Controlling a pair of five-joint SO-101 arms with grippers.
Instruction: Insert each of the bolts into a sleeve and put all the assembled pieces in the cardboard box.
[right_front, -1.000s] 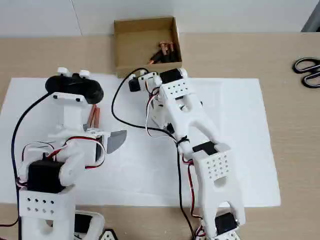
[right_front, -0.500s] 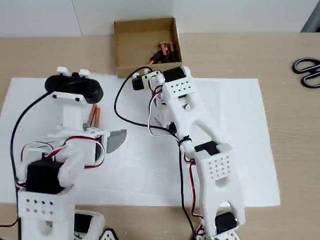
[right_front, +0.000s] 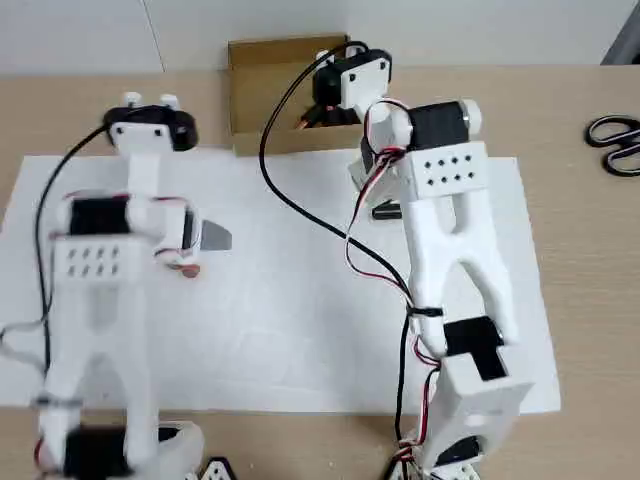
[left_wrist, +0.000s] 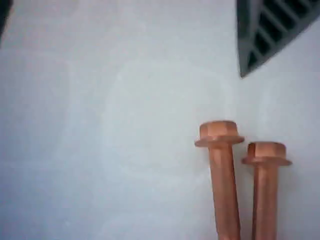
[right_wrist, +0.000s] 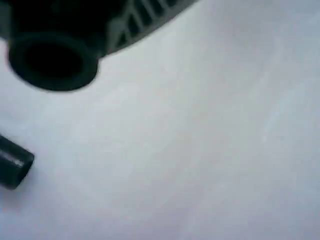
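- Cardboard box (right_front: 250, 90): one corner is covered by the right arm (right_front: 445, 190). The contents are largely hidden, and the copper pieces (right_front: 308, 120) are too small to be counted.
- Bolt (left_wrist: 222, 175) and neighbouring bolt (left_wrist: 266, 190): the shanks are cut off by the edge of the left wrist view. From above, all but a copper sliver is concealed under the left arm (right_front: 100, 260).
- Sleeve (right_wrist: 52, 60): heavily blurred.
- Second sleeve (right_wrist: 12, 167): cropped at the frame edge.
- Scissors (right_front: 612, 140): handles cropped at the right edge of the high view.
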